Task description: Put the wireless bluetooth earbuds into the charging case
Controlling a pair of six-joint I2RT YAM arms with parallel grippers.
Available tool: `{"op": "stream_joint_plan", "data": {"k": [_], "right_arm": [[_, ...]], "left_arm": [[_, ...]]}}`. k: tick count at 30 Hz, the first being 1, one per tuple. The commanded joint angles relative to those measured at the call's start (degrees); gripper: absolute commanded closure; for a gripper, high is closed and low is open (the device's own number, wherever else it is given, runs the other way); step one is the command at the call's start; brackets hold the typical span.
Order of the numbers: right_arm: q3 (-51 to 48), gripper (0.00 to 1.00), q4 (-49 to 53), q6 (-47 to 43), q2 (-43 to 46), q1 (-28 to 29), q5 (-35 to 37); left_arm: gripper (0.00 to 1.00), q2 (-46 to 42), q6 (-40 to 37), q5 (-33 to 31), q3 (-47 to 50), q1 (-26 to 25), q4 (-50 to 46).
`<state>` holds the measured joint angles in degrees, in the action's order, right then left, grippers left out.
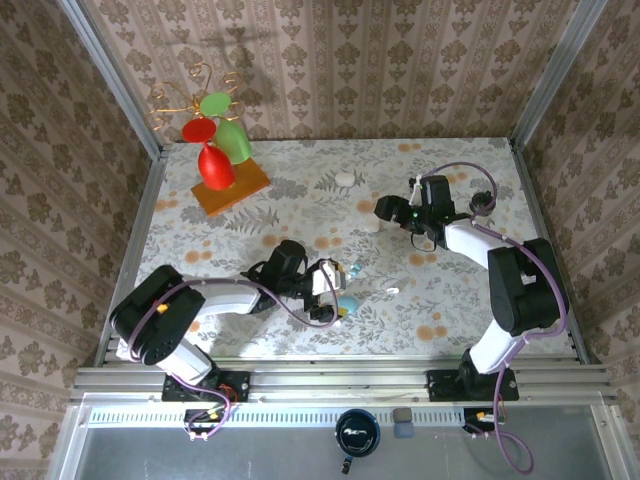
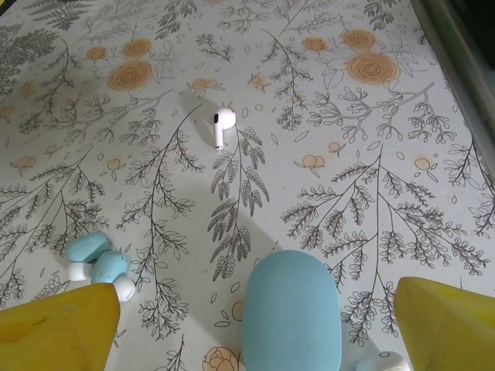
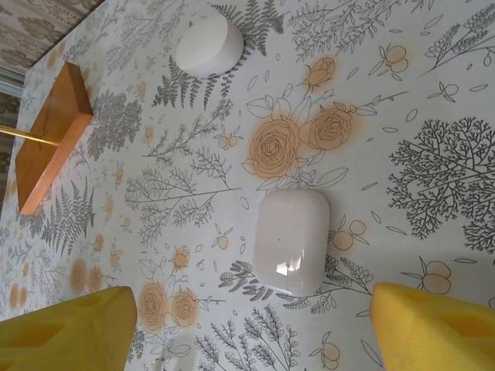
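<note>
My left gripper [image 2: 259, 305] hung open, its yellow fingers [image 2: 62, 328] on either side of the blue case [image 2: 292, 309], not touching it. Two teal earbuds [image 2: 97, 259] lay beside one finger, and a white earbud [image 2: 223, 122] lay farther out. My right gripper [image 3: 247, 309] stood open too, with the white case [image 3: 292, 241] lying between its fingers.

Count on bench [image 1: 450, 190]: two white cases, one round [image 3: 209, 42], one oblong [image 3: 292, 241]. One blue case [image 2: 292, 313]. Two teal earbuds [image 2: 87, 249], side by side. One white stemmed earbud [image 2: 223, 122]. One more white bit [image 2: 383, 362] cut off at frame edge, kind unclear. One wood block [image 3: 50, 135], carrying a wire stand with one red glass [image 1: 215, 168] and one green glass [image 1: 233, 140].
</note>
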<state>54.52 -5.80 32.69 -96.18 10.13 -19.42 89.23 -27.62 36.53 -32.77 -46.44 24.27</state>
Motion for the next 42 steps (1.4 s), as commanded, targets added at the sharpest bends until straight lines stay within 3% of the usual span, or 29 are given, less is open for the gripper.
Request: {"op": "stream_joint_plan", "data": {"k": [1,5,11,19,25,34,42], "right_arm": [[1.2,0.19,1.7,-1.1,-2.2,-0.2,-1.6],[1.8,0.19,0.7,-0.3,-3.1,-0.2,-3.1],[1.8,0.19,0.6,-0.4,-3.0,-0.2,-3.1],[0.9,0.19,0.2,-0.1,-2.6,-0.1,-2.9],[0.9,0.19,-0.2,0.2,-2.8,-0.2,-4.0],[0.1,0.19,-1.0,0.9,-2.3,-0.2,-4.7],[-0.5,0.19,-0.2,1.7,0.1,-0.4,-6.5]], "left_arm": [[0.11,1.8,-1.9,2.1,-0.4,-0.5,1.4],[0.17,3.8,-1.4,1.1,1.7,-0.7,5.5],[0.18,5.7,-2.7,-1.6,3.3,-0.6,8.0],[0.31,7.5,-2.3,-0.2,3.5,-0.4,7.5],[0.35,8.9,-3.1,2.8,1.7,0.1,3.8],[0.59,9.1,-1.8,4.4,1.5,0.6,4.7],[0.61,6.4,0.0,2.9,3.0,1.9,9.7]]}}
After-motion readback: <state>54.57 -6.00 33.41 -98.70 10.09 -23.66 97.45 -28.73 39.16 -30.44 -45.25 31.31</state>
